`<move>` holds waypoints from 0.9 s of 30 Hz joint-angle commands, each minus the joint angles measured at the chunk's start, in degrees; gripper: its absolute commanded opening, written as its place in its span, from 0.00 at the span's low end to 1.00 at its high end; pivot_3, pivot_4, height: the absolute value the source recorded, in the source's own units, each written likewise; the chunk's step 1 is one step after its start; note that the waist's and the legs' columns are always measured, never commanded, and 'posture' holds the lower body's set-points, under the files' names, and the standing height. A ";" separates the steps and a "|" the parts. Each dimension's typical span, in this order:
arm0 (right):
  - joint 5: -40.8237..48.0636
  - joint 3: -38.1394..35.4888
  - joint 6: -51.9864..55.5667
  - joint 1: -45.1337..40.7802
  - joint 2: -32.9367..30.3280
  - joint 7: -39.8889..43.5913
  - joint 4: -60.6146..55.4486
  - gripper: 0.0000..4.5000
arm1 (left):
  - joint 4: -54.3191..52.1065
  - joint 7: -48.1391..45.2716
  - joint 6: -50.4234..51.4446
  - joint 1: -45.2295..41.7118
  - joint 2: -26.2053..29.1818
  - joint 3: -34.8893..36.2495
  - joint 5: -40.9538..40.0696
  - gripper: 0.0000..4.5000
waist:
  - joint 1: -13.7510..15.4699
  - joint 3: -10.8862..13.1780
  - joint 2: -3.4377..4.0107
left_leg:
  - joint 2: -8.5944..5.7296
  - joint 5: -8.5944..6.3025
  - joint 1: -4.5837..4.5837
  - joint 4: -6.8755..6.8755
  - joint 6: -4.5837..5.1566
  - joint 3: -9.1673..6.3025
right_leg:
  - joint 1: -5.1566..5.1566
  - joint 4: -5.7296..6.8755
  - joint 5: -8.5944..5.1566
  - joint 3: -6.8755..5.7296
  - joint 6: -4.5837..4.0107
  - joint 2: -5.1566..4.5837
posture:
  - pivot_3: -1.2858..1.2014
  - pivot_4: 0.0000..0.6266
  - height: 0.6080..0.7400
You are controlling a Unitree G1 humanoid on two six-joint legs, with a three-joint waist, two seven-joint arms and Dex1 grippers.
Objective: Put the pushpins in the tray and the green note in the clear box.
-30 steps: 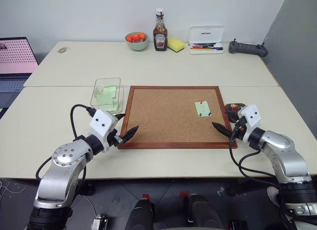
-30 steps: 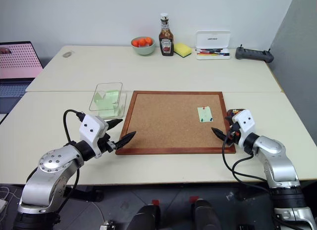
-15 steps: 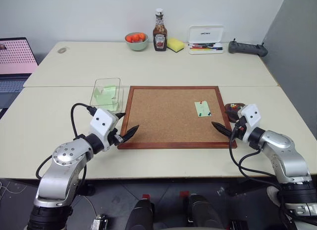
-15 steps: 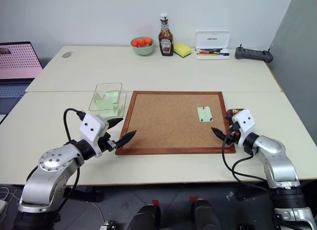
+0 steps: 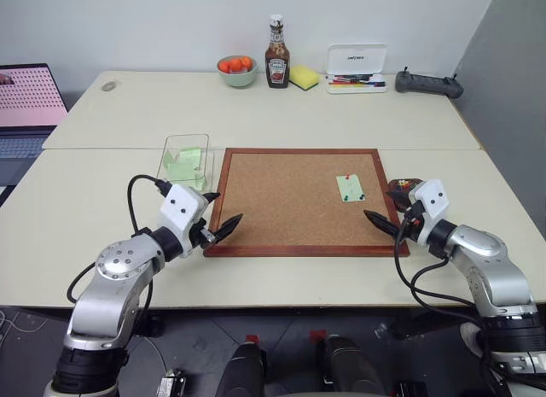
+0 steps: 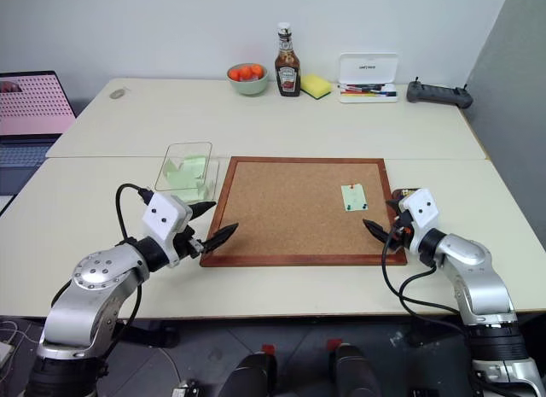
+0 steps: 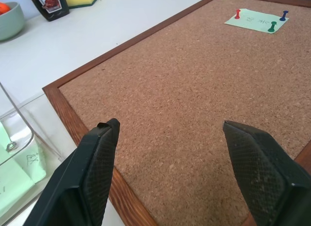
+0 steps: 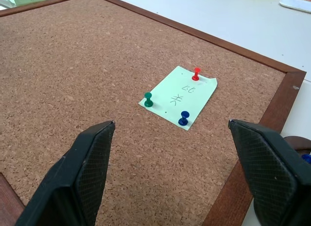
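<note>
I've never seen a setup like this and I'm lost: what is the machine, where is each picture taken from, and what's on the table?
It is a two-armed humanoid robot. Two pictures look down from its head over the pale table; two come from cameras on its wrists, looking along black fingers. The left gripper and the right gripper are both open and hold nothing.

In front lies a wood-framed cork board. On it, a small pale green paper note is fixed by three pushpins, red, green and blue. Beside the board's right edge sits a small dark oval tray; to its left, a clear plastic box with green paper in it. At the back are a bowl of oranges, a sauce bottle, a yellow sponge, a white marker case and a black controller.
</note>
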 commanded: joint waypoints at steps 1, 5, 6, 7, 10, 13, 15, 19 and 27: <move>0.83 -0.54 0.58 -0.29 0.35 -0.05 -3.40 0.88 | 1.72 -2.64 -2.21 -3.68 -0.40 -1.90 -0.66 0.72 | 0.00 0.00 0.00 | 0.00 0.00 0.01 0.00 0.00 0.00 | 0.00 0.01 0.00 0.00 0.00 0.00 | 0.52 0.24 1.00; 1.39 -0.85 1.43 0.04 0.69 -0.22 -4.66 0.88 | 6.25 -5.07 -3.36 -8.55 -2.11 -6.06 0.18 0.55 | 0.00 0.00 0.00 | 0.01 0.00 0.01 -0.01 0.00 0.00 | -0.01 0.01 0.01 0.00 0.01 0.02 | 0.52 0.24 1.00; 1.53 -0.88 1.69 0.29 0.82 -0.30 -5.17 0.88 | 8.05 -5.36 -3.93 -10.29 -2.93 -7.34 0.83 0.53 | 0.01 0.00 0.00 | 0.00 0.00 0.01 -0.01 0.00 0.01 | -0.01 0.02 0.01 0.01 0.02 0.02 | 0.52 0.24 1.00; 1.64 -0.91 1.91 0.51 0.94 -0.36 -5.60 0.88 | 9.68 -5.72 -4.47 -11.82 -3.65 -8.52 1.40 0.49 | 0.01 0.00 0.00 | 0.00 0.00 0.01 0.00 0.00 0.01 | -0.01 0.02 0.01 0.01 0.02 0.03 | 0.52 0.24 1.00; 1.98 -1.02 2.77 0.91 1.58 -0.80 -6.92 0.88 | 16.27 -6.86 -6.61 -16.92 -7.04 -12.20 2.98 0.37 | 0.04 0.00 0.00 | -0.01 0.00 0.00 0.01 0.00 0.03 | 0.00 0.01 0.15 0.03 0.26 0.02 | 0.52 0.24 1.00; 1.96 -0.81 3.62 0.95 2.14 -1.31 -7.99 0.88 | 22.59 -7.24 -9.29 -20.26 -9.99 -14.16 4.49 0.25 | 0.06 0.00 0.00 | -0.03 0.00 0.00 0.02 0.00 0.04 | 0.00 -0.01 0.22 0.04 0.37 0.03 | 0.52 0.24 1.00; 1.60 -0.33 4.64 0.46 2.74 -2.23 -8.35 0.88 | 29.13 -7.58 -11.68 -23.14 -13.16 -15.33 5.17 0.16 | 0.00 0.00 0.00 | -0.03 0.00 -0.01 0.02 0.00 0.06 | -0.01 0.00 0.23 0.06 0.39 0.03 | 0.52 0.24 1.00; 0.51 0.44 6.24 -1.38 4.00 -4.53 -7.81 0.88 | 37.00 -8.79 -15.31 -26.03 -16.05 -16.19 6.66 0.02 | -0.23 0.00 0.00 | 0.00 0.00 0.02 0.03 0.01 0.06 | -0.01 0.01 0.25 0.08 0.42 0.07 | 0.52 0.24 1.00; -1.56 3.56 10.35 -13.47 7.78 -7.44 1.59 0.88 | 50.01 -10.76 -19.20 -28.74 -17.64 -17.33 10.15 0.02 | -0.15 0.00 0.00 | 0.00 0.00 0.05 0.03 0.01 0.07 | -0.02 0.05 0.26 0.10 0.43 0.10 | 0.52 0.24 1.00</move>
